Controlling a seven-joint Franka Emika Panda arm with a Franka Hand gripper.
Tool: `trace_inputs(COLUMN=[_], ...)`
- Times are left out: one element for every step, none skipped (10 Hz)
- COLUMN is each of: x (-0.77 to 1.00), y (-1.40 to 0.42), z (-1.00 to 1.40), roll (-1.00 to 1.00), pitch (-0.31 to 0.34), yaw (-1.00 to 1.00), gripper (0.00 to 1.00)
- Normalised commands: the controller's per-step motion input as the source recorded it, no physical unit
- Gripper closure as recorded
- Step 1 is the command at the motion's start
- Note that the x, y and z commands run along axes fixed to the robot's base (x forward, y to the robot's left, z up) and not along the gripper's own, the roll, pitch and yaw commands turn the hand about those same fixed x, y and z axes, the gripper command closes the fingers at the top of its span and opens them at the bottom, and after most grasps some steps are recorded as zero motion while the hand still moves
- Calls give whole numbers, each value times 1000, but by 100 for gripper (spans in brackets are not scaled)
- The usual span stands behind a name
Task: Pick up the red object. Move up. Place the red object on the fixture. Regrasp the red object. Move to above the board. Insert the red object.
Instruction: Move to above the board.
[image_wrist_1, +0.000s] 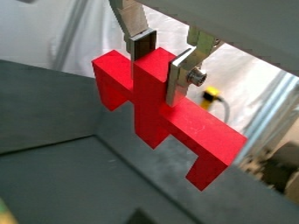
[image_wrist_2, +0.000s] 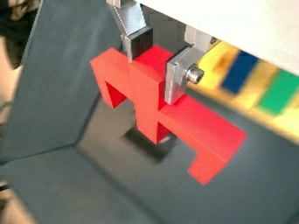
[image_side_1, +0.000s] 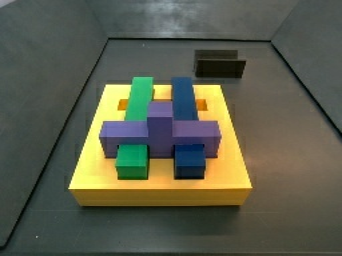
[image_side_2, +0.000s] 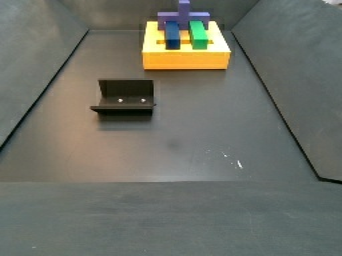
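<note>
The robot's two-finger gripper in both wrist views: flat silver plate fingers, dark pads, one steel-coloured screw.

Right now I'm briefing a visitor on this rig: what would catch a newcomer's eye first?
The bright red object stands out in both wrist views, clamped in the end effector and held in the air. Next comes the yellow board, bearing green, blue and purple blocks. The dark fixture stands apart on the grey floor, with nothing on it.
</note>
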Motion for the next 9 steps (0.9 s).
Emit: trace_inputs(x=[-1154,-710,-327,-219,-136,-111,-75,-66,-53], y=[-1400,-859,-336,-203,-71,-30,21,19,29], z=[316,182,63,32,36,13,5,8,-6], roll=[-1000,-1000,-1000,-1000,-1000,-1000,-1000,-1000,-839], pitch=[77,71,59,56,28,12,-7,-21,-39], yaw=[87,93,97,94,94,96,88,81,58], gripper=[100,100,100,100,100,100,100,100,100])
